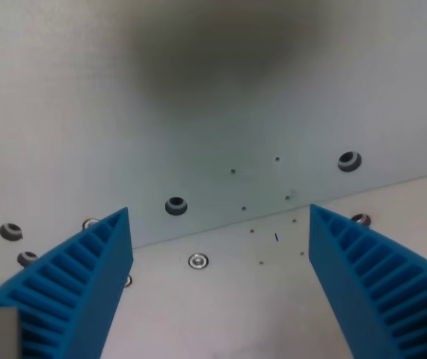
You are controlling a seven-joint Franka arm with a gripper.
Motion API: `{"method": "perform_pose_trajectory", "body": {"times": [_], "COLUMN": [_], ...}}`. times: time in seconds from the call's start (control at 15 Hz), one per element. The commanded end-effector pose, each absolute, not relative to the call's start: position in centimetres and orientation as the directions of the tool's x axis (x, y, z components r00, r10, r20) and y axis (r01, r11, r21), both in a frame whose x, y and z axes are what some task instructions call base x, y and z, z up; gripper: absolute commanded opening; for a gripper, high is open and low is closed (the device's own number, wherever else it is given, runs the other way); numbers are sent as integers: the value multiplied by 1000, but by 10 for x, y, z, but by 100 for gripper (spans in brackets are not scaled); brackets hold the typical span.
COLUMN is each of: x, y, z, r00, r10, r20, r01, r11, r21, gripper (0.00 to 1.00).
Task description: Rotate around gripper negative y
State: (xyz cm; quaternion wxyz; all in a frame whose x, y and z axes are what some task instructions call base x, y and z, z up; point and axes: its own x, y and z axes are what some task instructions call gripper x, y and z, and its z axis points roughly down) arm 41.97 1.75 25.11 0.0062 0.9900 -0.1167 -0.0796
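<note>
My pincer (220,224) stands wide open with nothing between its two blue ribbed fingers (86,284), one at seven o'clock and the other at five o'clock. Beyond the tips lies a pale grey table (220,314) whose seam runs from eight o'clock up to three o'clock. A dark hole (176,206) sits at centre, a silver screw (197,261) near six o'clock.

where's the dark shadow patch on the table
In the wrist view the shadow sits at top centre on the pale table, above the dark hole and far above the open gripper.
</note>
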Motion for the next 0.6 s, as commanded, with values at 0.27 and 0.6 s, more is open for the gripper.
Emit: {"method": "perform_pose_trajectory", "body": {"times": [0.27, 0.6], "x": [427, 427], "y": [15, 15], "z": [257, 257], "r00": [889, 864], "r10": [-211, -206], "r20": [-407, -460], "r01": [-229, -229], "r11": [-974, -974], "r21": [7, 7], "gripper": [100, 100]}}
